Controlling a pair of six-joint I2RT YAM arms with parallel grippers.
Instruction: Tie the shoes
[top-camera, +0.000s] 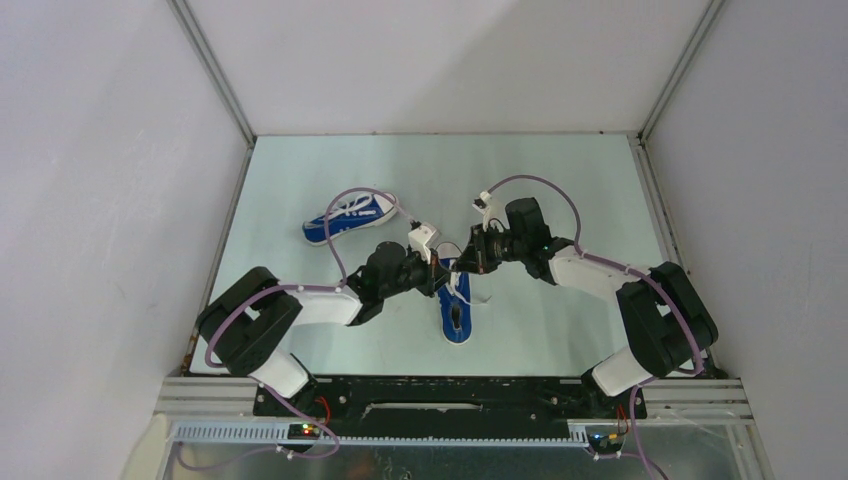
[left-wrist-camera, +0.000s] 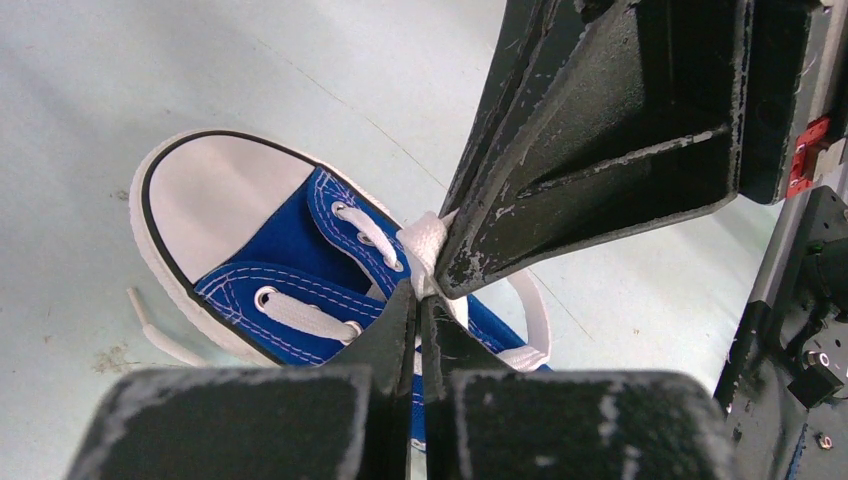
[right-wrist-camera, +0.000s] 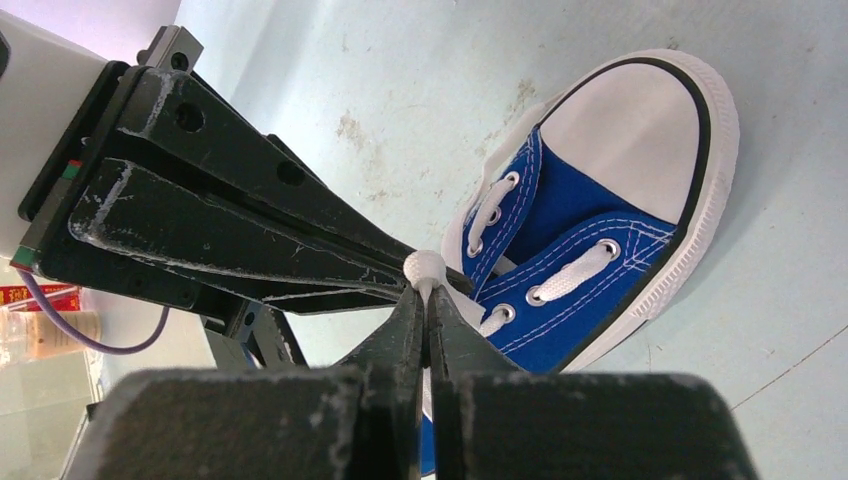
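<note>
Walled table (top-camera: 560, 330); shoe (top-camera: 457, 318) central, both jaws clamping lace (left-wrist-camera: 420, 240).

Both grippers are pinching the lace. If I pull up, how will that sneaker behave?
The sneaker looks small and canvas, so probably light: it may lift or slide on the smooth table rather than stay put. The white lace looks soft and flat, likely floppy, bunching between the left gripper and right gripper.

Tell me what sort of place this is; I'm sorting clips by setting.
Probably a robotics lab cell: white panels enclose a pale tabletop, with two robot arms bolted to a metal frame.
</note>
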